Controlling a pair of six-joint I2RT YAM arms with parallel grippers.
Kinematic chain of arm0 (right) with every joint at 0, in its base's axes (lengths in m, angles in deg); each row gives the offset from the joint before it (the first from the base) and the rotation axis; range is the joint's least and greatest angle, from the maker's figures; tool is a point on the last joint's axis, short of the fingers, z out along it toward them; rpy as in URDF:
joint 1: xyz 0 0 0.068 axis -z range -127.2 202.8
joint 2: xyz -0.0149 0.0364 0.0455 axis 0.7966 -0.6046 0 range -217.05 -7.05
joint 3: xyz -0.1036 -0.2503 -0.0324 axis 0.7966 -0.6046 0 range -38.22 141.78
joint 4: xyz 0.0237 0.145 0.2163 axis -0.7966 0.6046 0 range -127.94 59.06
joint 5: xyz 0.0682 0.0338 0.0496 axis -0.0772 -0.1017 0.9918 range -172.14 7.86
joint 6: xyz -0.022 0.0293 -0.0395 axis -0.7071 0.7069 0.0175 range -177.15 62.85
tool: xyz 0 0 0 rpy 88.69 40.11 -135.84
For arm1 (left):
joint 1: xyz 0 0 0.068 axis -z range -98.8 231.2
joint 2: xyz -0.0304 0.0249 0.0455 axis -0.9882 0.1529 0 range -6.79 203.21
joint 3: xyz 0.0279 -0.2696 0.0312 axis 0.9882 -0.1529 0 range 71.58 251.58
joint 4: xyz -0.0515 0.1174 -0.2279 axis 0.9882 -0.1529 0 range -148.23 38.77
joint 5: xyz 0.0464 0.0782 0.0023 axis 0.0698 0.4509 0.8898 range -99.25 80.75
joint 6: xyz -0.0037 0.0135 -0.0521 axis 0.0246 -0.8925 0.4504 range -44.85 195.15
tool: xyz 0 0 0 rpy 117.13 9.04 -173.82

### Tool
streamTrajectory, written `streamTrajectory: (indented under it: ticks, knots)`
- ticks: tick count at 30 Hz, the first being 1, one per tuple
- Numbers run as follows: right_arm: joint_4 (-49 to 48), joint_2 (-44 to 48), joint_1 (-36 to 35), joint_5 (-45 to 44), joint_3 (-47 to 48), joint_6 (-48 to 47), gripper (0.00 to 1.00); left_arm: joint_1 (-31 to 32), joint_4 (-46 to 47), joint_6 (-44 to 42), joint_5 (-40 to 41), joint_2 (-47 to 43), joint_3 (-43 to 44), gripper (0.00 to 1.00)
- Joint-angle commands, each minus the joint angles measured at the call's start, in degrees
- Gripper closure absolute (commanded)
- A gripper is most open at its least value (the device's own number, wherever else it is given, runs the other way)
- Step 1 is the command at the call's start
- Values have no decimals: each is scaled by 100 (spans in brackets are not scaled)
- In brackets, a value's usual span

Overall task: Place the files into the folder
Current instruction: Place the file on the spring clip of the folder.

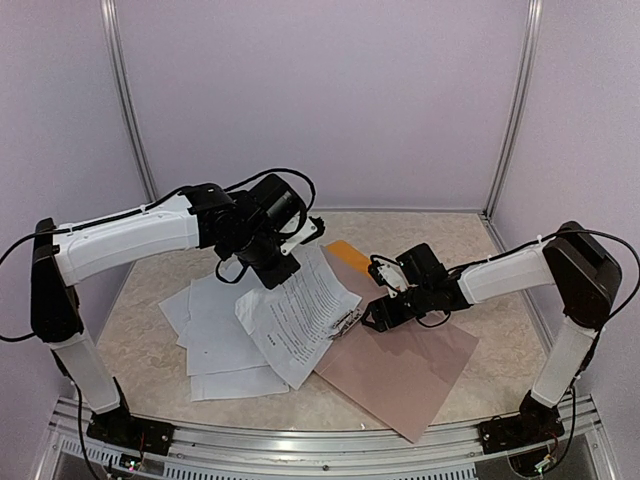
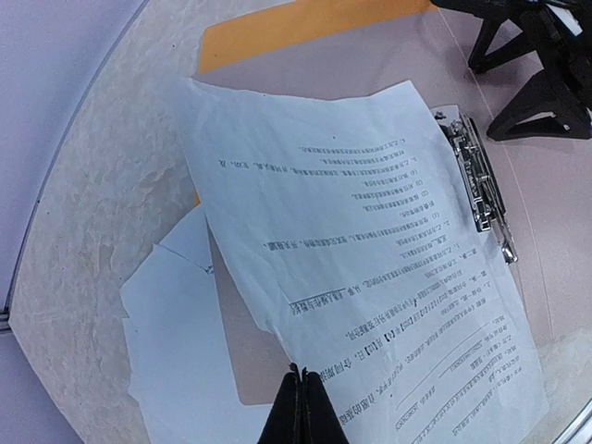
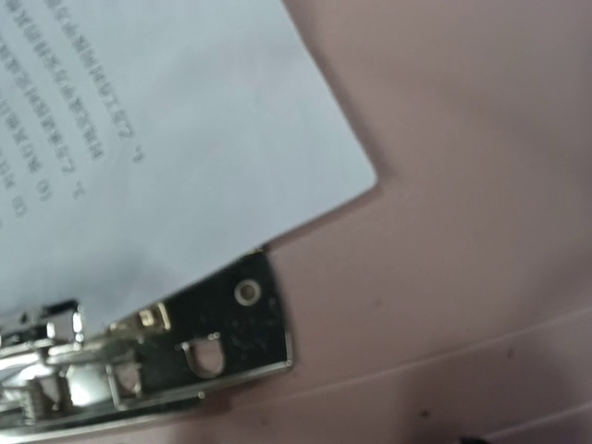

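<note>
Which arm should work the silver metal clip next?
Probably right: the right claw, open, hangs beside the silver metal clip; the left claw is shut on the printed white paper sheet.

We are looking at the files as loose white sheets. One printed sheet is slanting across the folder, its corner overlapping the metal clip. The remaining sheets are lying overlapped on the table just beside it. The folder is lying flat, its orange-yellow corner showing beyond the paper.

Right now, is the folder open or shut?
Open: the folder lies spread flat, its inner metal clip exposed at a printed sheet's edge.
</note>
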Motion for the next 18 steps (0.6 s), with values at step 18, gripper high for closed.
streamTrajectory:
  ticks: [18]
  knots:
    - [536, 321, 85, -434, -32, -25, 26, -649, 547, 76, -282, 642, 345, 100]
